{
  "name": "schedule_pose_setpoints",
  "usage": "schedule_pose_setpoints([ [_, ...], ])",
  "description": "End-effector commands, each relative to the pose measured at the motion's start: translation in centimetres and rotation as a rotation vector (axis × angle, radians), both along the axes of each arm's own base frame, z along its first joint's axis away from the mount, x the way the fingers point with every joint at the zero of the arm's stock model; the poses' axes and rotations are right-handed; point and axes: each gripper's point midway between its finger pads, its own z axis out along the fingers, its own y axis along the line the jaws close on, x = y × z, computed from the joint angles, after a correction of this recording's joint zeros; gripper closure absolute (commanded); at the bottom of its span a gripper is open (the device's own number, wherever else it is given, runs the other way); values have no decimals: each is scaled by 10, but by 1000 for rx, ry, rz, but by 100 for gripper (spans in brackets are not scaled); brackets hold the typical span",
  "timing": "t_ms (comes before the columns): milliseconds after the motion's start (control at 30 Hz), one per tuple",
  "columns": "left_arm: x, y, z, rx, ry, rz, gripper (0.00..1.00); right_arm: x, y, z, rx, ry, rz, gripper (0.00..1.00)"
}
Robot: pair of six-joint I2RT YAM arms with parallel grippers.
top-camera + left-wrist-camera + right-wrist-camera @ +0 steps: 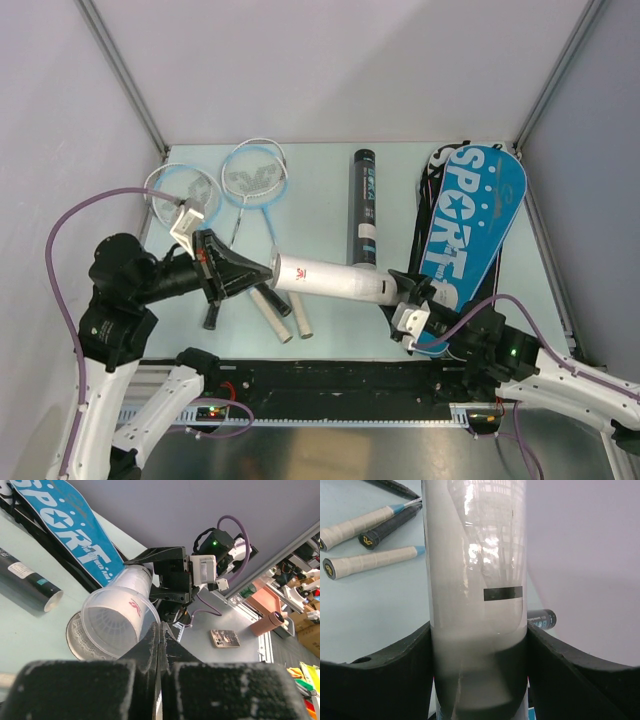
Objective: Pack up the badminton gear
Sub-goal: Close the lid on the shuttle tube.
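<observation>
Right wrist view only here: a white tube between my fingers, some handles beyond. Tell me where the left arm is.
Observer: The left end effector is shut, its tips at the open end of the white tube. The right end effector grips that tube near its other end.
Operator: Report what is inside that open end.
Observer: The left wrist view looks straight into it, and a white shuttlecock sits inside.
Operator: Say where the racket bag lies.
Observer: The blue racket bag lies on the right side of the table, just beyond the right arm.
</observation>
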Motion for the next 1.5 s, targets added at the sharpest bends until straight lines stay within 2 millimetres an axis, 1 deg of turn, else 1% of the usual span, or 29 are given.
schedule_pose_setpoints([
  [0, -10, -1, 2, -14, 16, -40, 100, -5, 0, 47, 132, -96, 25, 62],
  [133, -10, -1, 3, -15, 24, -46, 100, -7, -1, 53, 145, -114, 35, 62],
  [300, -10, -2, 2, -16, 37, -56, 100, -8, 1, 54, 142, -122, 42, 62],
  [600, -9, -4, -6, -15, 87, -70, 100, -3, 4, 59, 139, -149, 25, 62],
  [800, -13, -3, -2, -27, 92, -65, 100, -1, 3, 63, 157, -154, 13, 62],
  [1000, -16, -4, 0, -31, 104, -83, 100, -2, 2, 62, 146, -159, 17, 62],
  [1133, -20, -5, 3, -36, 108, -106, 100, -4, 4, 61, 139, -165, 32, 62],
  [1367, -23, -6, 4, -39, 123, -127, 100, -9, 5, 66, 150, -185, 61, 62],
  [1467, -25, -6, 8, -44, 123, -135, 100, -10, 6, 69, 156, -197, 71, 61],
])
